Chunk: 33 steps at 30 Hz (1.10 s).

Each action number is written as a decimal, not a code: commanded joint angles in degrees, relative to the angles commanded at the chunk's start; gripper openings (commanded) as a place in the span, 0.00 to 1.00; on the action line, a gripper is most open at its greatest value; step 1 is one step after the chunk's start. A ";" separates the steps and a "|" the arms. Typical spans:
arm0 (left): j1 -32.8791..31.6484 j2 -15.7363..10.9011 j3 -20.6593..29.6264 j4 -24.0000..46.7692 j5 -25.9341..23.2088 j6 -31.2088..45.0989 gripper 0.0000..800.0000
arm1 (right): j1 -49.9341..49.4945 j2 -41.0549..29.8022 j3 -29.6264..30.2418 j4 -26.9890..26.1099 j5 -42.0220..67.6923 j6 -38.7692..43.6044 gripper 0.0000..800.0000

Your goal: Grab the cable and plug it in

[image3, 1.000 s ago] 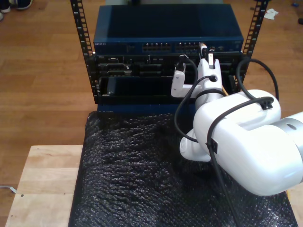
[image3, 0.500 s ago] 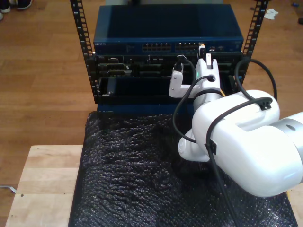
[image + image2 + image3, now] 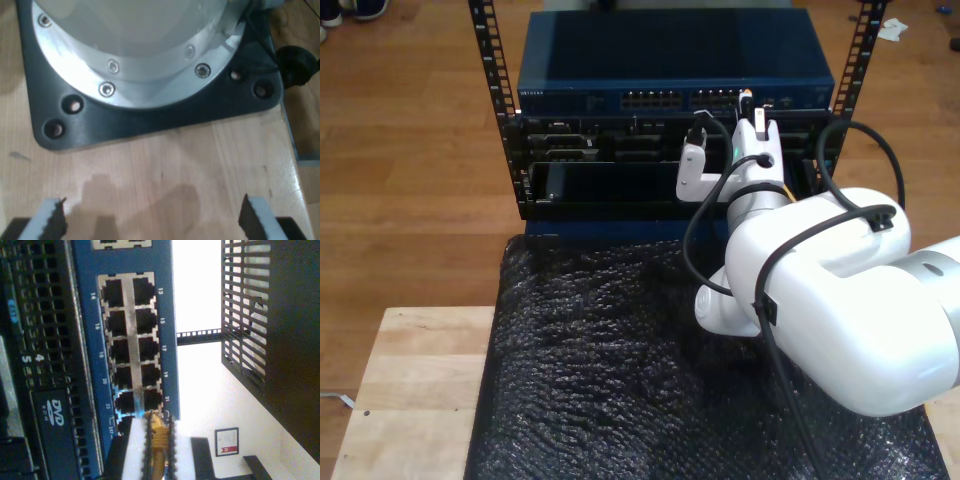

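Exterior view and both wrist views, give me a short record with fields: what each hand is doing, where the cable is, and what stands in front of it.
first hand: open, above bare light wood beside a dark grey square base plate
second hand: shut on the thin yellow-orange network cable
cable tip: right at the port block, near port 21; seating cannot be told
target: blue rack-mounted network switch, at the exterior view's top centre
foreground: black bubble wrap sheet
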 joint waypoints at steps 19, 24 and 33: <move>0.00 0.00 0.00 0.00 0.00 0.00 1.00 | -0.35 0.53 -0.09 -0.18 0.35 0.44 0.22; 0.00 -0.09 0.00 0.00 0.00 0.00 1.00 | 0.79 -3.16 4.13 -0.09 0.18 0.53 0.30; 0.00 -0.09 0.00 0.00 0.00 0.00 1.00 | 2.64 -11.78 14.24 0.00 1.32 0.53 0.40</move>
